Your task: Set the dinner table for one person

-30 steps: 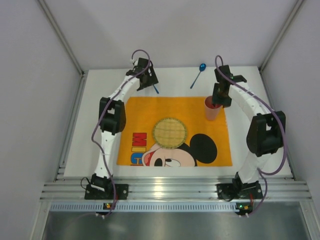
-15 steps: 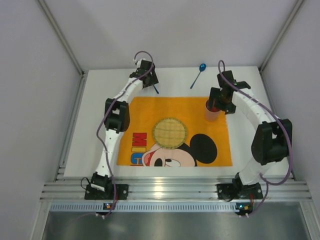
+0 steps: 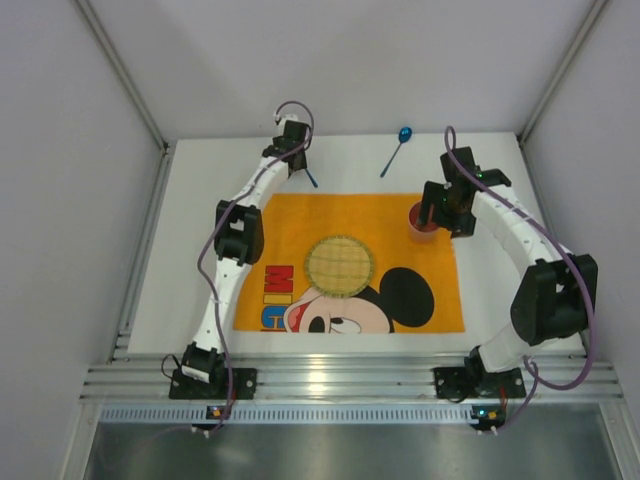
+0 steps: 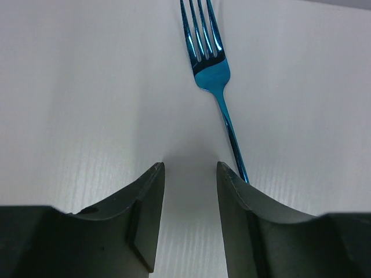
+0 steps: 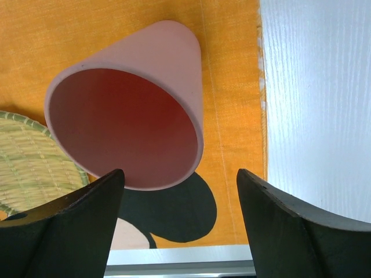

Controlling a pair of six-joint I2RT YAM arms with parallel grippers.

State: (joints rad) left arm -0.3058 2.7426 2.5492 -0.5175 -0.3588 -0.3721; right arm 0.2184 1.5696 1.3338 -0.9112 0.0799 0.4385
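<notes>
1. Two grippers are in view, neither holding anything. The table [image 3: 185,250] lies under everything, and an orange mat [image 3: 290,230] covers its middle.
2. Left gripper [image 4: 190,168]: jaws part-way open, with bare table in the gap. The fork [image 4: 211,72] lies flat at the far left, off the mat. Its handle runs under the edge of one finger (not between the two).
3. Right gripper [image 5: 179,172]: jaws wide, straddling just one wall of the pink cup [image 5: 124,124], which stands at the mat's far right corner. Whether a finger touches the rim cannot be told.
4. Risk, left: closing as placed would likely nip nothing or skid the fork aside. The thin handle, flat on the table, offers little to grip.
5. Risk, right: the cup tapers to a narrow base, so a finger clipping the rim on the way off could topple it.
6. The spoon [image 3: 396,152] lies beyond the mat, and a woven disc [image 3: 340,265] sits mid-mat.
</notes>
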